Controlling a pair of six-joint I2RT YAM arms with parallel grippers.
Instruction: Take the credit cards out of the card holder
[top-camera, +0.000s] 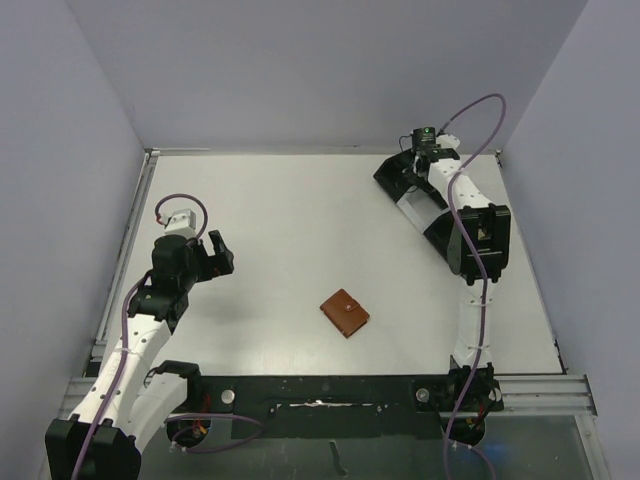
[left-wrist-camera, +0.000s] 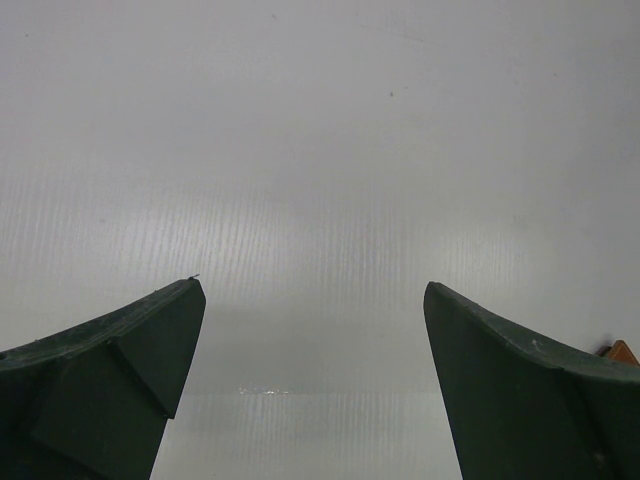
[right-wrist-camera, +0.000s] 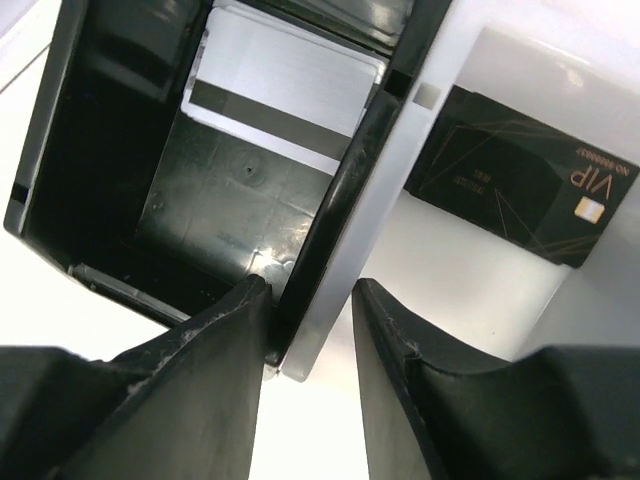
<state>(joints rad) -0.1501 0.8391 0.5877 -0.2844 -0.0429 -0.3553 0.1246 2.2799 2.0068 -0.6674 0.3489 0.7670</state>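
The card holder, a small brown leather wallet, lies folded shut at the table's middle near the front; one corner of it peeks past a finger in the left wrist view. My left gripper hovers open over bare table to its left, with nothing between the fingers. My right gripper is at the back right, its jaws partly open astride the tray's divider wall; the left finger touches the wall and a gap remains at the right one. A white striped card and a black VIP card lie in the tray.
The black-and-white tray stands at the back right, partly under the right arm. Grey walls enclose the table on the left, back and right. A black rail with the arm bases runs along the front edge.
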